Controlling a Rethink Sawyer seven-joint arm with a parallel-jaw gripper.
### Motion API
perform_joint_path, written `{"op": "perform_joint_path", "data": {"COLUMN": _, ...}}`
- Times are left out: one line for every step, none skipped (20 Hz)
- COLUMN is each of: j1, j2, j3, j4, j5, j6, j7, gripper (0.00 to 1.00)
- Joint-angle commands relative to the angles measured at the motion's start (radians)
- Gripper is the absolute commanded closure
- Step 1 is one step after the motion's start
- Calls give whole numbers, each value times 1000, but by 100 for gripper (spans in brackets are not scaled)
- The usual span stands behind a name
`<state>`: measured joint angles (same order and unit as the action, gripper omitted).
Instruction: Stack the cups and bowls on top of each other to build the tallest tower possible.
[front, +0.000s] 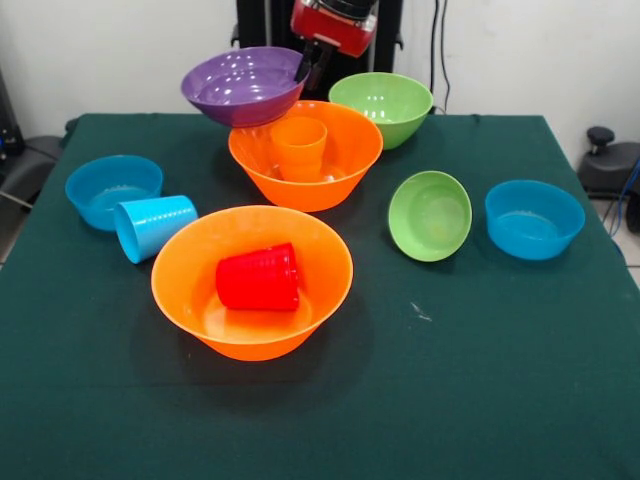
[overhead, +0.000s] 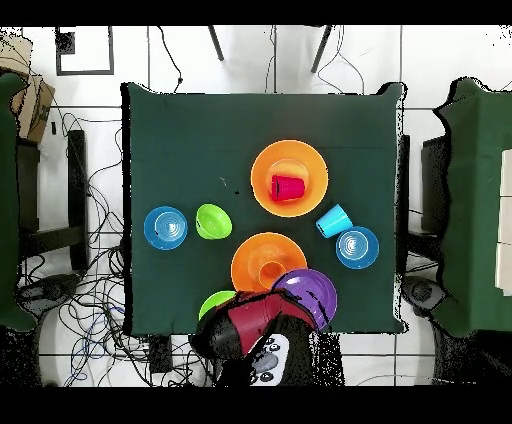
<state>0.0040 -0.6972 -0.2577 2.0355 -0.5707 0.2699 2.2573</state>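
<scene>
My gripper (front: 304, 68) is shut on the right rim of the large purple bowl (front: 243, 85) and holds it in the air, slightly tilted, just left of and above the far large orange bowl (front: 305, 160). An orange cup (front: 299, 148) stands inside that bowl. The near large orange bowl (front: 252, 280) holds the red cup (front: 259, 277), which lies on its side. The light blue cup (front: 153, 226) lies on its side against a small blue bowl (front: 113, 190). In the overhead view the purple bowl (overhead: 305, 292) overlaps the edge of the orange bowl (overhead: 268, 262).
The large green bowl (front: 381, 105) stands at the back right. The small green bowl (front: 430, 215) is tipped on its edge to the right of centre. A second small blue bowl (front: 534, 218) stands further right. The dark green table (front: 420, 400) spans the view.
</scene>
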Motion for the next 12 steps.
{"op": "perform_joint_path", "data": {"j1": 23, "j2": 35, "j3": 38, "j4": -87, "j5": 78, "j6": -80, "j7": 161, "gripper": 100}}
{"op": "perform_joint_path", "data": {"j1": 30, "j2": 36, "j3": 34, "j4": -86, "j5": 86, "j6": -79, "j7": 165, "gripper": 100}}
{"op": "perform_joint_path", "data": {"j1": 34, "j2": 34, "j3": 32, "j4": -84, "j5": 95, "j6": -74, "j7": 166, "gripper": 100}}
{"op": "perform_joint_path", "data": {"j1": 38, "j2": 32, "j3": 30, "j4": -83, "j5": 102, "j6": -70, "j7": 166, "gripper": 100}}
{"op": "perform_joint_path", "data": {"j1": 41, "j2": 32, "j3": 28, "j4": -82, "j5": 108, "j6": -70, "j7": 165, "gripper": 100}}
{"op": "perform_joint_path", "data": {"j1": 43, "j2": 32, "j3": 27, "j4": -82, "j5": 114, "j6": -69, "j7": 164, "gripper": 100}}
{"op": "perform_joint_path", "data": {"j1": 42, "j2": 35, "j3": 27, "j4": -83, "j5": 118, "j6": -71, "j7": 161, "gripper": 100}}
{"op": "perform_joint_path", "data": {"j1": 43, "j2": 40, "j3": 27, "j4": -86, "j5": 122, "j6": -74, "j7": 159, "gripper": 100}}
{"op": "perform_joint_path", "data": {"j1": 43, "j2": 44, "j3": 27, "j4": -89, "j5": 126, "j6": -77, "j7": 158, "gripper": 100}}
{"op": "perform_joint_path", "data": {"j1": 45, "j2": 50, "j3": 26, "j4": -92, "j5": 132, "j6": -82, "j7": 159, "gripper": 100}}
{"op": "perform_joint_path", "data": {"j1": 50, "j2": 54, "j3": 23, "j4": -93, "j5": 138, "j6": -85, "j7": 161, "gripper": 100}}
{"op": "perform_joint_path", "data": {"j1": 52, "j2": 56, "j3": 24, "j4": -93, "j5": 145, "j6": -86, "j7": 162, "gripper": 100}}
